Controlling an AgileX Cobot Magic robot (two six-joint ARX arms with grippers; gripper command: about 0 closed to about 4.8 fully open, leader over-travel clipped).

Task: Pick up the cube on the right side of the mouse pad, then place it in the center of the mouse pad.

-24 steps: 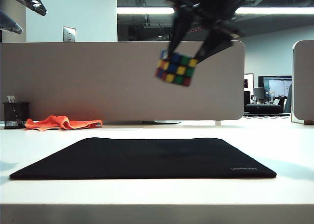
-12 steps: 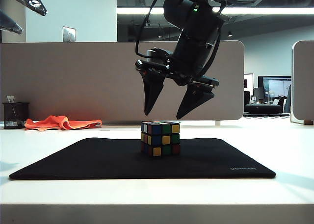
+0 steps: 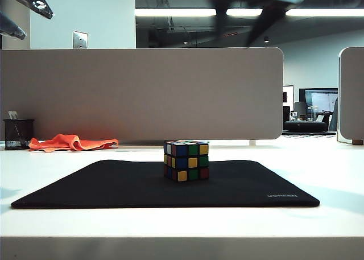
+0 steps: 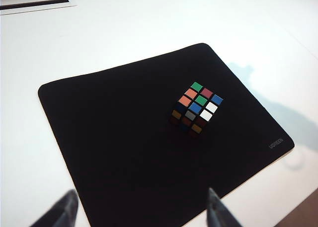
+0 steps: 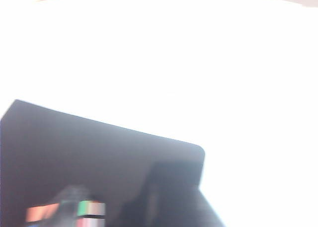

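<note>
The cube (image 3: 186, 160) stands by itself near the middle of the black mouse pad (image 3: 114, 186). Nothing touches it. My right gripper (image 3: 235, 39) is a blurred shape high above the cube at the top edge of the exterior view. Its two fingers are spread, with nothing between them. The right wrist view is blurred; it shows part of the cube (image 5: 91, 208) on the mouse pad (image 5: 74, 147) beside a dark finger (image 5: 164, 197). My left gripper (image 4: 143, 209) hangs open over the pad's near edge, well short of the cube (image 4: 197, 107).
An orange cloth (image 3: 73, 141) and a black mesh pen cup (image 3: 18, 133) lie at the back left of the white table. A grey partition (image 3: 142, 92) runs behind the table. A dark part of the left arm (image 3: 31, 1) shows at the upper left.
About two seconds ago the right gripper held the cube in the air. It then set the cube on the pad, let go, and has risen to the top edge. The left gripper has not moved.
</note>
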